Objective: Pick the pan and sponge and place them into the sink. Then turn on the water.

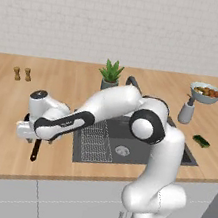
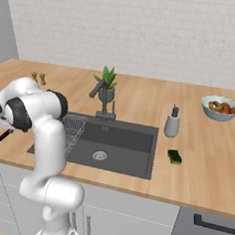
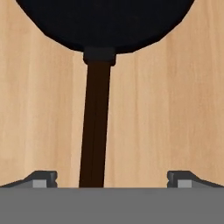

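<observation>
The pan [image 3: 105,22] is a matte-black round body at the top of the hand view, its long dark handle [image 3: 95,127] running down toward me over the wooden counter. My gripper [image 3: 113,179] is open above that handle, which lies between the fingertips [image 3: 43,178], left of centre and touching neither. In the left base view the gripper [image 1: 31,137] hovers left of the sink [image 1: 117,133], with the pan handle [image 1: 35,151] poking out below it. The green sponge [image 1: 201,141] lies on the counter right of the sink [image 2: 122,140], also seen as sponge [image 2: 174,156]. The faucet [image 2: 103,96] stands behind the basin.
A wire rack [image 1: 95,141] fills the sink's left side. A grey soap dispenser [image 2: 172,122] and a fruit bowl [image 2: 221,107] stand at the right. A potted plant [image 2: 107,81] is behind the faucet. Two small shakers [image 1: 22,73] sit at the far left.
</observation>
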Controlling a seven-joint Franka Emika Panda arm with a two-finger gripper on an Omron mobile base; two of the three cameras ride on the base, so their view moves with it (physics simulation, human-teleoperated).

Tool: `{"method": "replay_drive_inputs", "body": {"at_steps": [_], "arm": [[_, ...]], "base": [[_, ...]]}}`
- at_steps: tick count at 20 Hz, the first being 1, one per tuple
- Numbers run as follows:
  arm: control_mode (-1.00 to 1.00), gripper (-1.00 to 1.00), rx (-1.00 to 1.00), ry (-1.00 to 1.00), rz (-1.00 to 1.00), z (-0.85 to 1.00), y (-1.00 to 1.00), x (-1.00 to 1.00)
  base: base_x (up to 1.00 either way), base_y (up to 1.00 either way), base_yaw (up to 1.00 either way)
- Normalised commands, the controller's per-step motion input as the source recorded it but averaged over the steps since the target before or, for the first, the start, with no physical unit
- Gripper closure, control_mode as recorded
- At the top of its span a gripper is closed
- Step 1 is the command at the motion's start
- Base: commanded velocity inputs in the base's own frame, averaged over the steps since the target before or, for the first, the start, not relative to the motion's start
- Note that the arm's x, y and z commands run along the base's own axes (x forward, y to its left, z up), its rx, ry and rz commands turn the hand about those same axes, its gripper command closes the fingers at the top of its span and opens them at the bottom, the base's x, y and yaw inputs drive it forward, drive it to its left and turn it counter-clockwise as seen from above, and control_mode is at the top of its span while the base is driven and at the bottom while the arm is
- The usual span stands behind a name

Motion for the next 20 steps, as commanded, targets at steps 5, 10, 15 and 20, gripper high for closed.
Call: {"method": "replay_drive_inputs", "body": {"at_steps": [5,10,15,20], "arm": [[-1.00,-1.00,-0.01,0.00,-0.01,-0.03,0.07,0.08],[-1.00,-1.00,0.00,0.00,0.00,-0.23,0.00,0.06],[-1.00,-1.00,0.00,0.00,0.00,-0.46,0.00,0.00],[-1.00,-1.00,0.00,0.01,0.00,-0.47,0.00,0.00]], "base": [[0.00,0.00,0.00],[0.00,0.00,0.00],[0.00,0.00,0.00],[0.00,0.00,0.00]]}}
